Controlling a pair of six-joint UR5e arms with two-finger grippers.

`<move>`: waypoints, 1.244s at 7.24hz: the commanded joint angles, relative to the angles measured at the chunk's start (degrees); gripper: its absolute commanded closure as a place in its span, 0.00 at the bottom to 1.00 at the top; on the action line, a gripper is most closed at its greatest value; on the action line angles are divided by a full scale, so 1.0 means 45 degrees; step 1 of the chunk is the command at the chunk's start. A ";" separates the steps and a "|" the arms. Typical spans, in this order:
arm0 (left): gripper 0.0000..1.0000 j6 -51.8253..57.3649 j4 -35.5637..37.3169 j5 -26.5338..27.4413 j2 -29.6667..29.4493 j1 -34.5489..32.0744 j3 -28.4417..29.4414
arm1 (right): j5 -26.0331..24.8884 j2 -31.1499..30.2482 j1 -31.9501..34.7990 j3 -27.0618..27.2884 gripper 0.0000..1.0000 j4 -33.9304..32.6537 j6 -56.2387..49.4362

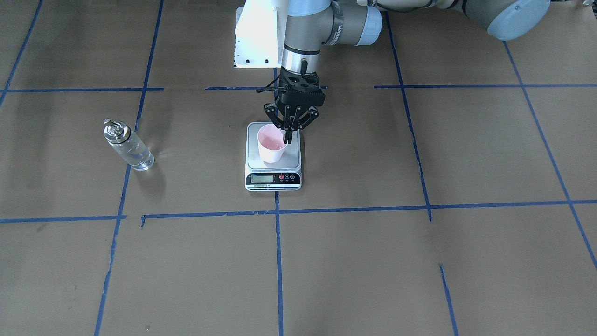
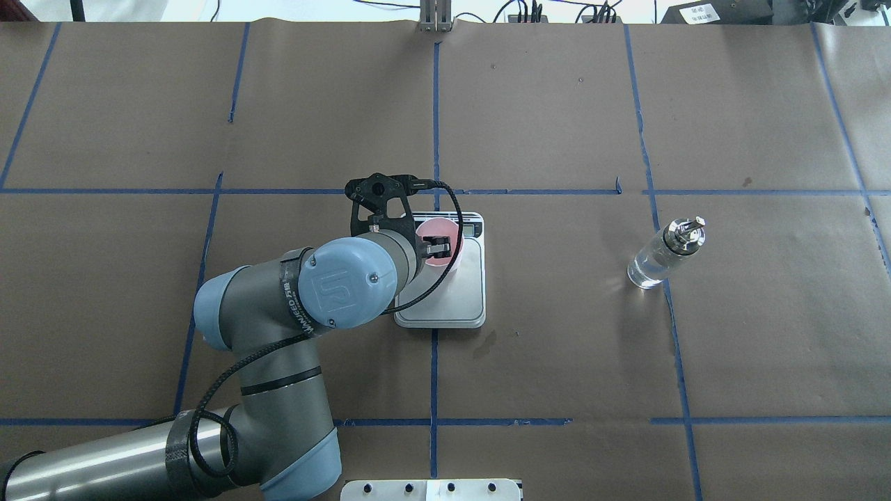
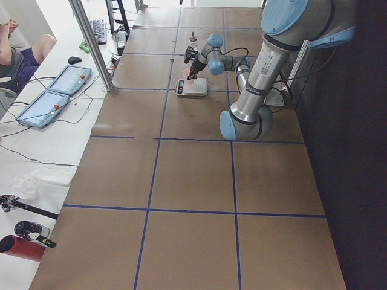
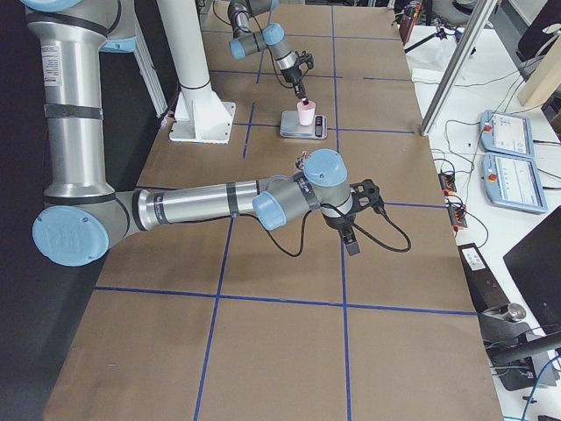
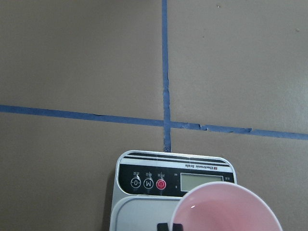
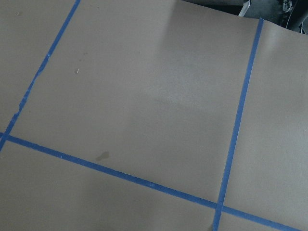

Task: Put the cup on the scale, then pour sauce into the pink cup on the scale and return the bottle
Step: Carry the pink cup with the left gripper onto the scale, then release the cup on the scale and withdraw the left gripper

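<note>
I see the left end effector [image 1: 288, 135] hanging at a tilt over the scale [image 1: 293, 162], its two fingers drawn almost together on the rim of the cup [image 1: 272, 148]. One finger [image 2: 437, 245] sits inside the pale pink mouth and the other outside the white wall, so it has the cup pinched by the edge on the robot's left side. The cup stands upright on the brushed silver platform, near its edge by the panel. The scale's black front panel, with its display and round buttons, faces away from the robot's base. From the left wrist camera the cup's open pink mouth fills the lower right corner, with the panel just beyond it. The bottle [image 1: 128, 145] stands upright on the bench [image 1: 419, 261] on the robot's right side, well apart from the scale, close to one of the blue tape lines [image 1: 278, 242]. Its silver pourer cap is on top and nothing is touching it. The right end effector [image 4: 351, 247] shows only in the side view from the robot's right, hanging well above bare bench, out away from the robot's base. From there I cannot tell how wide it stands. Its wrist camera gives me only brown paper and tape.
</note>
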 commanded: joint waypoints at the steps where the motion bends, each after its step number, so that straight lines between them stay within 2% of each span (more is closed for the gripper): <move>1: 0.71 0.0038 0.0005 0.0005 0.0049 0.0027 -0.0013 | 0.0000 0.0000 -0.0007 -0.0001 0.00 0.0008 0.0000; 2: 0.43 0.0077 -0.0015 -0.0014 0.0049 0.0027 -0.0032 | 0.0000 0.0000 -0.0007 -0.0001 0.00 0.0008 0.0000; 3: 0.06 0.0541 0.0005 -0.0034 0.0069 0.0008 -0.0342 | 0.0000 0.0000 -0.0007 -0.0001 0.00 0.0008 0.0000; 4: 0.00 0.0817 0.0044 -0.0092 0.0127 0.0007 -0.0809 | 0.0000 0.0000 -0.0007 -0.0001 0.00 0.0008 0.0000; 5: 0.00 0.1167 0.0044 -0.0228 0.0205 -0.0051 -0.1219 | 0.0000 0.0039 -0.0007 0.0019 0.00 0.0008 0.0000; 6: 0.00 0.2196 0.0044 -0.1254 0.0554 -0.0148 -0.1649 | 0.0019 0.0039 -0.0007 0.0038 0.00 0.0008 0.0155; 8: 0.00 0.4244 0.0024 -0.3751 0.1489 -0.2479 -0.2022 | 0.0020 0.0078 -0.0336 0.0251 0.00 0.0028 0.1322; 9: 0.00 0.5939 -0.0014 -0.4615 0.2268 -0.3459 -0.2314 | 0.0000 0.0097 -0.0803 0.0543 0.00 0.0047 0.2450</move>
